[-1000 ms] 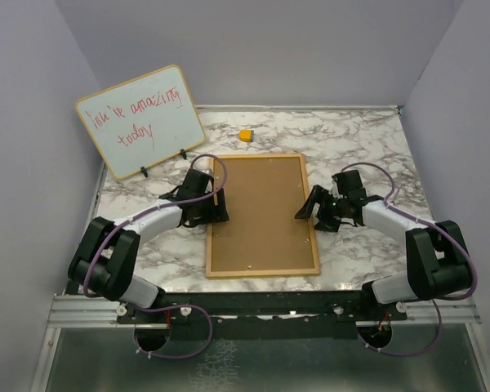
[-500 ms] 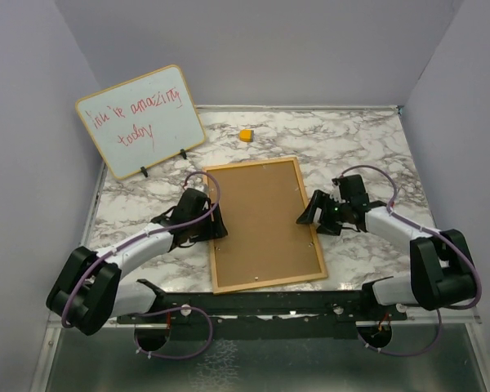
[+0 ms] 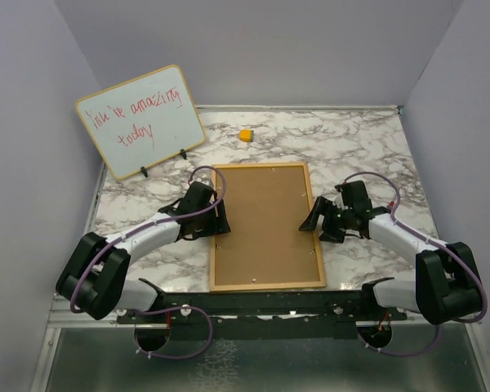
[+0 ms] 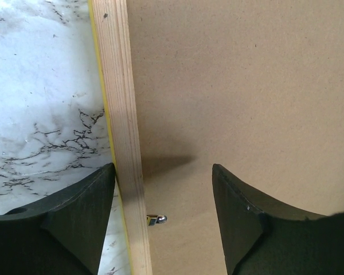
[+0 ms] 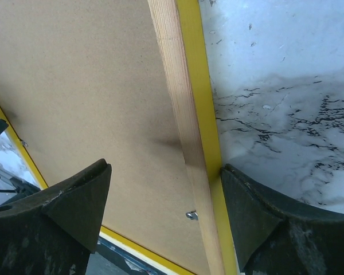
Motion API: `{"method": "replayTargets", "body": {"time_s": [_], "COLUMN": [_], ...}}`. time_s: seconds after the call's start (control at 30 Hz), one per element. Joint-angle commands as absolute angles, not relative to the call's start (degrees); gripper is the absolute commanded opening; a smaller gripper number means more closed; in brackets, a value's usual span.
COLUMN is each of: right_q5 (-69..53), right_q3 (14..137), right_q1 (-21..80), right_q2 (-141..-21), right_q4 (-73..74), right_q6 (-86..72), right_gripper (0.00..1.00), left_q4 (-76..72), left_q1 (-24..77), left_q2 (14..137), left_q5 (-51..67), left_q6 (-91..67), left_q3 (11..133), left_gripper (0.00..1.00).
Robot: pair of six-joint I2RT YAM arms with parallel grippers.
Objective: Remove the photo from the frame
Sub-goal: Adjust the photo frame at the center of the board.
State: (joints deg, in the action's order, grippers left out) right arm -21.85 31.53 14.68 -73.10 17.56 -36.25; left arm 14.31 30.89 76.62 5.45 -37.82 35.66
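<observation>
At table (image 3: 351, 147) centre: frame (image 3: 265, 224) lying flat, brown back up, small clip (image 4: 156, 218) just inside the rail. Photo hidden beneath; only backing visible. At the 9 o'clock edge: left gripper (image 3: 219, 224), fingers spread wide astride the wooden rail, clamping nothing. At the 3 o'clock edge: right gripper (image 3: 312, 220), likewise wide astride the rail. Farther, at 12 o'clock: small yellow block (image 3: 245, 135). At 11 o'clock: whiteboard (image 3: 140, 121) propped upright, red handwriting. Since half a second ago: frame swung from skewed to nearly square.
</observation>
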Motion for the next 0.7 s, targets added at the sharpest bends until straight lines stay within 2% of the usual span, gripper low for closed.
{"method": "replayTargets", "body": {"time_s": [0.0, 0.2, 0.43, 0.63, 0.67], "right_q5": [-24.74, -26.45, -24.57, -22.15, -21.35], "right_q3": [31.0, 31.56, 33.06, 33.26, 33.5], "right_q1": [15.91, 15.91, 15.91, 15.91, 15.91], "right_q2": [-74.47, -77.54, -77.11, -75.56, -75.11], "right_q4": [20.8, 18.52, 19.95, 21.44, 22.05], "right_q6": [-38.15, -39.01, -39.16, -38.66, -38.41], "right_gripper": [0.82, 0.83, 0.83, 0.9, 0.92], "left_q4": [14.08, 13.82, 14.85, 15.36, 15.52], "left_q1": [32.34, 32.34, 32.34, 32.33, 32.34], "left_q2": [77.96, 76.17, 75.37, 75.33, 74.6], "left_q5": [9.79, 7.95, 6.74, 5.58, 5.12], "left_q6": [-37.49, -39.01, -38.3, -40.21, -40.11], "left_q3": [34.9, 28.77, 30.37, 31.39, 31.3], "left_gripper": [0.68, 0.72, 0.75, 0.78, 0.76]}}
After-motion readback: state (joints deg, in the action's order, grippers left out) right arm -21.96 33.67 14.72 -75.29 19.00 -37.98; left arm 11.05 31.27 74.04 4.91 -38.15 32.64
